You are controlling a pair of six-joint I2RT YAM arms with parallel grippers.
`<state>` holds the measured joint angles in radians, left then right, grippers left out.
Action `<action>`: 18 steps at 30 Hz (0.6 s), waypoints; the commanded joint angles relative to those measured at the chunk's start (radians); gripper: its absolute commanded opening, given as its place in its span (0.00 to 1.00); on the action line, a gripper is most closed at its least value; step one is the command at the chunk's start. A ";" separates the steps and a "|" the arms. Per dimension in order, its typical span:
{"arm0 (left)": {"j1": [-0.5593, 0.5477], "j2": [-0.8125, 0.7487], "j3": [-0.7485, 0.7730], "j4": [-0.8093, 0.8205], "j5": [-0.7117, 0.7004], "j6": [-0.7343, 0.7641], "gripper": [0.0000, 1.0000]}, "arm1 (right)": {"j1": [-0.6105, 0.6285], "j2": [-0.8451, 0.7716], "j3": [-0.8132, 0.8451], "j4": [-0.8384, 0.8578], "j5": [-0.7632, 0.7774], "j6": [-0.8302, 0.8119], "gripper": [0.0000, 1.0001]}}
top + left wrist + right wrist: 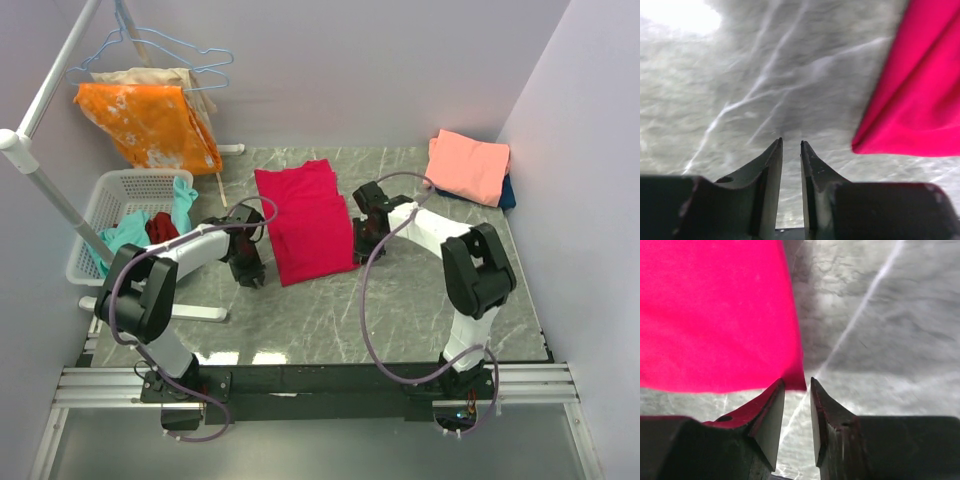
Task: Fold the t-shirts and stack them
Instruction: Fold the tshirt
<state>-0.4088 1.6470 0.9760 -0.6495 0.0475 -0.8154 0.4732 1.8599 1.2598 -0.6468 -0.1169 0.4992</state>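
Tabletop [420,310] with the crimson-red t-shirt [305,222] folded at its middle.
From above, the long axis is seen running far to near, the near end slanted right, with the left gripper [250,272] and right gripper [364,243] beside it. At the left wrist, fingers [771,170] are narrowly parted, empty, cloth to the right. At the right wrist, fingers [771,415] are narrowly parted, empty, at a cloth corner.

Inspection finds no legible text, label, brand mark or number on anything in view. Both wrist views are blurred, so small print may be missed.
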 commanded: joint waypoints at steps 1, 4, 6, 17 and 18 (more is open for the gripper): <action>0.001 -0.062 0.035 -0.071 -0.090 -0.014 0.28 | 0.001 -0.116 0.074 -0.033 0.111 -0.007 0.35; 0.001 -0.084 0.078 -0.041 -0.081 -0.008 0.29 | 0.001 -0.076 0.166 -0.050 0.111 -0.024 0.34; 0.001 -0.067 0.110 0.002 -0.029 0.007 0.28 | -0.001 -0.045 0.206 -0.068 0.111 -0.033 0.33; 0.018 0.210 0.344 0.211 -0.044 0.016 0.23 | 0.028 0.024 0.208 -0.004 0.017 -0.025 0.30; 0.019 0.247 0.361 0.212 -0.044 0.018 0.23 | 0.036 0.028 0.205 -0.002 0.019 -0.027 0.30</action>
<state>-0.3996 1.8084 1.2613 -0.5037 0.0368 -0.8127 0.4782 1.8660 1.4769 -0.6815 -0.0654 0.4778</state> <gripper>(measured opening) 0.237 0.302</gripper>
